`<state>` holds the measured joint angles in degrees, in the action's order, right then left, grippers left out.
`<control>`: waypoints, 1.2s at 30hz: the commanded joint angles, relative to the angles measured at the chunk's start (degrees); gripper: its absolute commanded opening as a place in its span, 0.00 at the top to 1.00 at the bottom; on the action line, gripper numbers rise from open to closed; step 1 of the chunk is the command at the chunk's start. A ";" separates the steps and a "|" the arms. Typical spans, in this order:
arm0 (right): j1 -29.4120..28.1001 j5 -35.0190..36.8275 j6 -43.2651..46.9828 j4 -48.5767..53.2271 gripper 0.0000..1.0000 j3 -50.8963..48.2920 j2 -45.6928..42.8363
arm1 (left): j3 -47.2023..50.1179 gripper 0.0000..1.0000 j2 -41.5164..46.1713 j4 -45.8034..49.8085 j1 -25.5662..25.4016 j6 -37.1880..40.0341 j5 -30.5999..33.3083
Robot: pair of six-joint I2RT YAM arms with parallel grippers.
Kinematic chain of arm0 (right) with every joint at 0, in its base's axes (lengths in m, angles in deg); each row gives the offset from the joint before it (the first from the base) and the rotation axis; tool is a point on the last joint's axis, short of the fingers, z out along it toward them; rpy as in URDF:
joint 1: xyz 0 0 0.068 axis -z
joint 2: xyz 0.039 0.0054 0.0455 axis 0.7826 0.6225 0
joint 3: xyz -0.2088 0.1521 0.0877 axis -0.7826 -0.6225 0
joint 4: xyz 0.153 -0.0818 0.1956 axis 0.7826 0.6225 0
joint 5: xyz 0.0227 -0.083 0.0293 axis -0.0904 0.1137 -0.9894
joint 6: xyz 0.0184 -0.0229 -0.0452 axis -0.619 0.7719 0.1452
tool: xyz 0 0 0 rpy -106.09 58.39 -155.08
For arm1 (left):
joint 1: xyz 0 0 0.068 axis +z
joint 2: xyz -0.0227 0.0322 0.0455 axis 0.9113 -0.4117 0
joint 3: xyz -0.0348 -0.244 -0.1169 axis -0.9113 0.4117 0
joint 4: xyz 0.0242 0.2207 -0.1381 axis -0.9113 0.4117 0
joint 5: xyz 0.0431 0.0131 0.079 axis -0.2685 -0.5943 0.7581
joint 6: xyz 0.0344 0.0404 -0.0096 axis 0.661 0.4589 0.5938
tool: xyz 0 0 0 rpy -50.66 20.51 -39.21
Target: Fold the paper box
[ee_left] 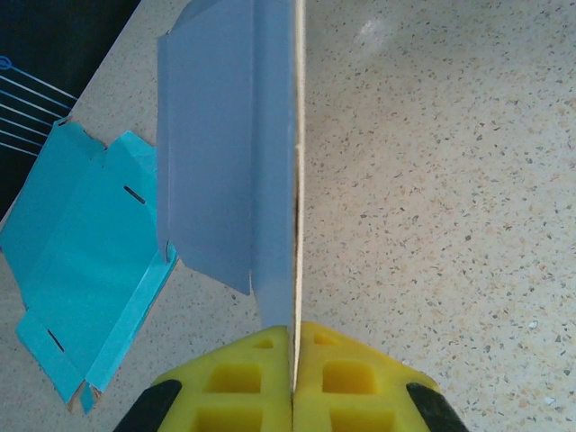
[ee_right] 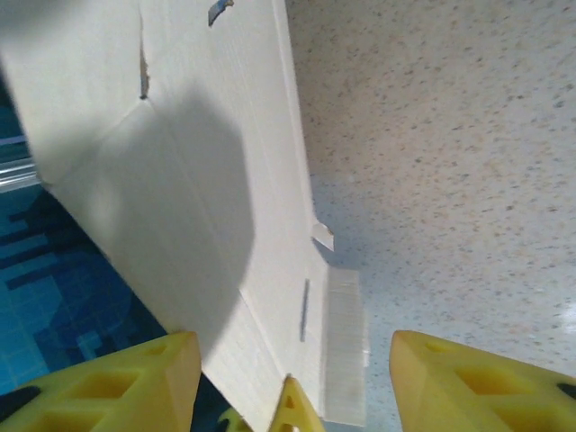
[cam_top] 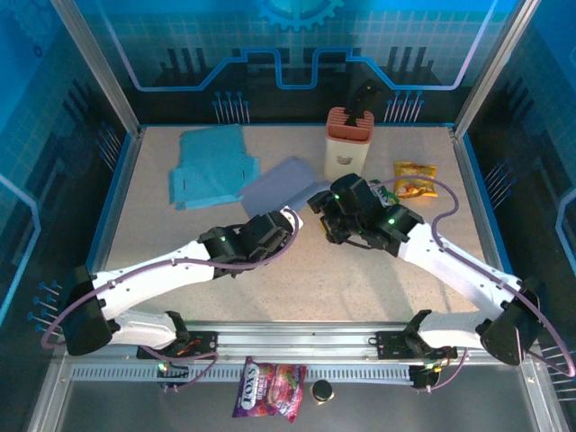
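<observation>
The paper box (cam_top: 286, 182) is a flat grey-blue blank held up off the table at mid-table. My left gripper (cam_top: 290, 219) is shut on its near edge. In the left wrist view the yellow pads (ee_left: 252, 373) pinch the sheet (ee_left: 225, 153), which stands on edge with a side flap folded leftward. My right gripper (cam_top: 326, 216) is just right of the sheet and open. In the right wrist view its yellow fingers (ee_right: 144, 378) stand wide apart, and the sheet's white underside (ee_right: 180, 180) reaches between them without being pinched.
A stack of cyan flat box blanks (cam_top: 211, 166) lies at the back left, also at the left in the left wrist view (ee_left: 81, 261). A beige holder with a black handle (cam_top: 349, 139) and a yellow snack bag (cam_top: 415, 178) sit back right. A candy bag (cam_top: 270, 389) lies on the front rail.
</observation>
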<state>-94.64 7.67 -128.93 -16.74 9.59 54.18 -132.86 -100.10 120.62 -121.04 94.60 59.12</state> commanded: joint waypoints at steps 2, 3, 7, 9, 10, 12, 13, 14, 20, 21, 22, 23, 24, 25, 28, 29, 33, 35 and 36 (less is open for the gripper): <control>-0.87 0.31 -1.67 -2.29 0.47 3.28 2.04 | -2.34 1.00 -0.04 1.44 -0.38 -0.03 -0.84; -0.98 0.00 -1.75 -2.19 0.47 3.72 2.33 | -2.44 1.00 -0.01 1.48 -0.41 -0.05 -0.89; -1.88 0.82 -1.39 -0.32 0.47 5.62 2.33 | -2.61 1.00 -0.28 1.59 -0.37 0.16 -0.85; -2.36 2.13 -1.26 1.88 0.46 6.52 1.61 | -2.78 1.00 -0.44 1.59 -0.37 0.25 -0.69; -2.39 2.20 -1.28 2.91 0.45 6.91 1.34 | -2.87 1.00 -0.57 1.68 -0.37 0.25 -0.71; -2.54 2.49 -1.23 3.73 0.44 7.21 0.88 | -3.05 1.00 -0.63 1.68 -0.37 0.31 -0.73; -2.65 2.26 -1.40 4.10 0.43 7.35 0.78 | -3.13 1.00 -0.73 1.68 -0.38 0.40 -0.77; -2.79 2.21 -1.47 4.18 0.42 7.39 0.82 | -3.14 1.00 -0.76 1.72 -0.39 0.41 -0.76; -2.87 -1.16 -3.67 4.22 0.48 6.86 3.53 | -3.49 1.00 -0.97 1.75 -0.37 0.59 -0.67; -2.85 -1.04 -3.74 3.93 0.50 6.91 3.89 | -3.57 1.00 -1.02 1.77 -0.37 0.66 -0.68; -2.77 -1.01 -3.78 3.75 0.53 7.06 4.26 | -3.66 1.00 -1.06 1.73 -0.37 0.77 -0.68; -2.62 -1.16 -3.83 3.65 0.54 7.25 4.59 | -3.67 1.00 -1.02 1.77 -0.37 0.85 -0.57; -2.46 -1.50 -3.83 3.64 0.56 7.59 4.94 | -3.73 1.00 -1.06 1.76 -0.37 0.94 -0.55; -2.31 -1.89 -3.85 3.79 0.58 7.90 5.37 | -3.75 1.00 -1.07 1.68 -0.37 0.90 -0.44; -2.04 -3.19 -4.47 4.04 0.63 7.94 6.46 | -3.62 1.00 -0.97 1.56 -0.37 1.02 -0.40; -1.93 -3.37 -4.66 3.76 0.65 7.64 6.58 | -3.66 1.00 -1.04 1.48 -0.36 1.10 -0.41; -1.57 -3.58 -4.99 3.15 0.74 7.69 7.01 | -3.58 1.00 -1.17 1.47 -0.37 1.36 -0.41; -1.57 -3.68 -4.89 3.35 0.78 8.22 7.19 | -3.49 1.00 -1.15 1.34 -0.37 1.47 -0.36; -1.58 -3.66 -4.86 3.44 0.80 8.35 7.28 | -3.49 1.00 -1.15 1.33 -0.38 1.56 -0.33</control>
<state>-96.45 4.26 -133.15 -14.42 15.84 60.83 -134.61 -100.87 121.93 -121.06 95.08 59.08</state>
